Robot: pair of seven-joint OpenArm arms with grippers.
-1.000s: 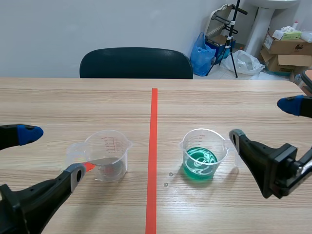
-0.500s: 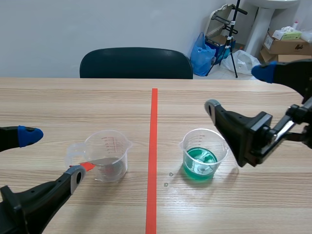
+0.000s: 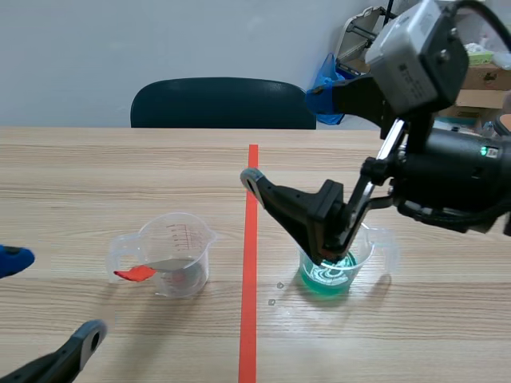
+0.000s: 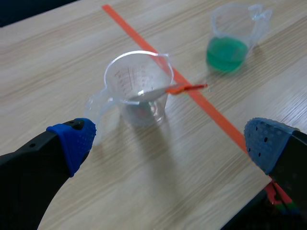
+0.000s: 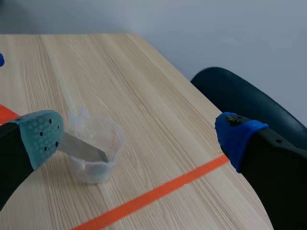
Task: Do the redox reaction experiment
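Right hand (image 3: 286,137) now higher, fingers (image 3: 295,211) wide apart

Left end effector (image 3: 52,297) low, fingers wide apart; right end effector (image 3: 286,137) raised, past middle, spread.

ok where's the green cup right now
In the scene view the green cup stands right of the tape line, across it from the clear cup, partly behind the right gripper.
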